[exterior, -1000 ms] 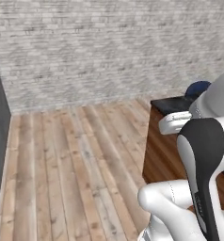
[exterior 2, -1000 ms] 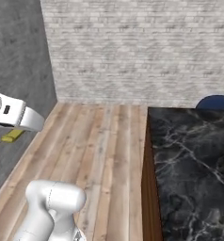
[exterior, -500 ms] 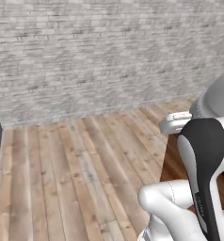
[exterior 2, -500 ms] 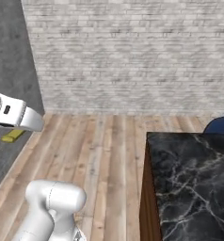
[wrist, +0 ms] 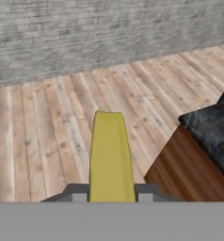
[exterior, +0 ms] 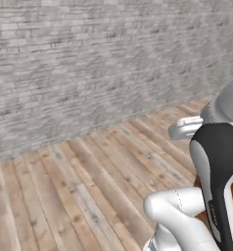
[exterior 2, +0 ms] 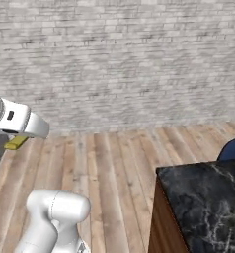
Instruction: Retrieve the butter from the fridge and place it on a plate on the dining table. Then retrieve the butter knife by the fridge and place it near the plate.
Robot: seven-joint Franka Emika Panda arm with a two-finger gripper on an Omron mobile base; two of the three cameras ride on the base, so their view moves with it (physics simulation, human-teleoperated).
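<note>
One stick of butter [wrist: 110, 155] shows — a single yellow bar, with two dark fingers [wrist: 76, 192] flanking its near end, one on each side. The same lone stick shows as a yellow tip [exterior 2: 16, 143] in the right base view. One table [exterior 2: 208, 197] is in sight, black marble on top with one brown wooden side showing. One dark blue rounded object [exterior 2: 233, 149] sits behind it — what it is cannot be told. One brick wall [exterior: 99, 63] and one plank floor [exterior: 79, 186].

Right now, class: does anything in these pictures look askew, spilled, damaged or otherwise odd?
Nothing stands out. The butter sits straight between the gripper's fingers, whole and unsmeared, carried above the wooden floor. The dining table's marble corner looks intact, with nothing spilled on it.
</note>
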